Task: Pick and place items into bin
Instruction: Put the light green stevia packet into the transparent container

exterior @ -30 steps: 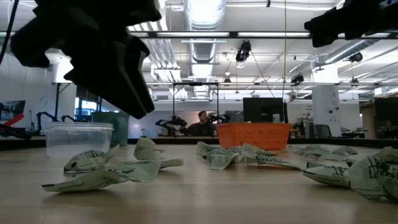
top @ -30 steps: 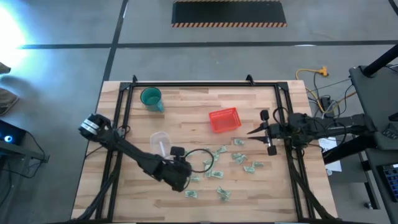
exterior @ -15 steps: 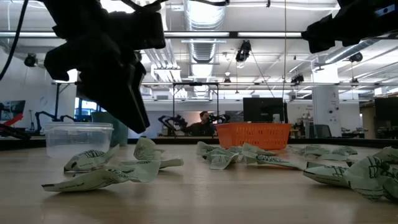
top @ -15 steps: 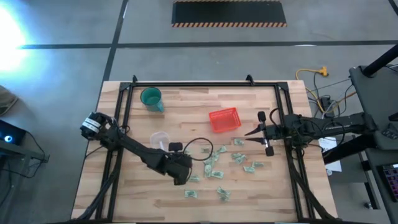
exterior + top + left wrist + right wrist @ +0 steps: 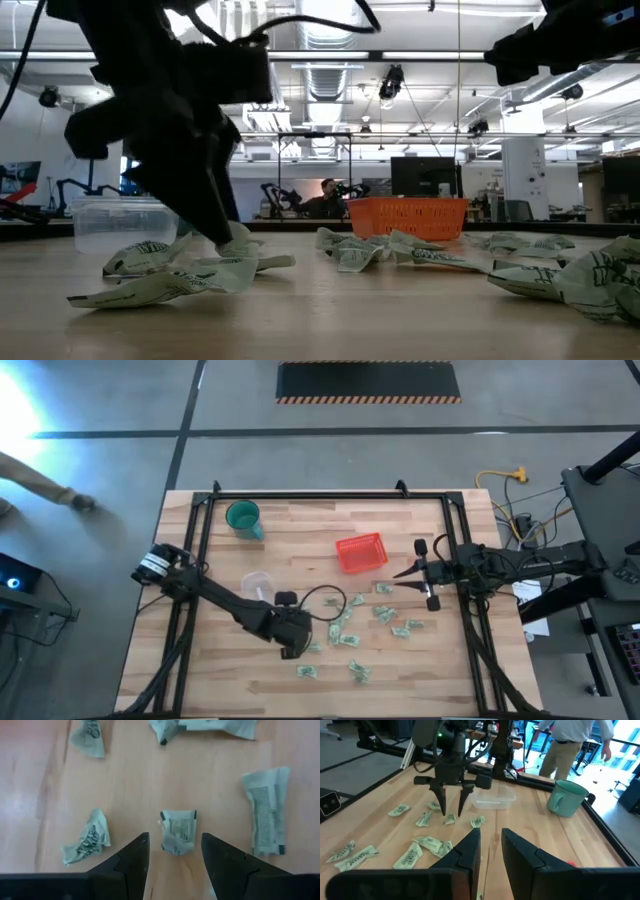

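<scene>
Several crumpled pale green and white pieces (image 5: 352, 622) lie flat on the wooden table, near and right of centre. The red basket (image 5: 361, 552) stands beyond them, toward the far edge. My left gripper (image 5: 175, 836) is open and low over the table, pointing down. Its fingers stand on either side of one small piece (image 5: 177, 827) without touching it; the right wrist view shows that piece (image 5: 449, 819) between the two tips. My right gripper (image 5: 403, 573) waits in the air to the right of the basket, narrowly open.
A clear plastic tub (image 5: 258, 585) sits just beyond my left arm, and a teal cup (image 5: 243, 517) stands near the far left corner. Black frame rails (image 5: 300, 497) edge the table. A person (image 5: 570, 740) stands beyond the table's left side.
My left gripper has come down from well above the table until its open tips are level with the pieces, straddling one of them. The pieces have not moved. A person's leg has come into sight beyond the table's left side.
</scene>
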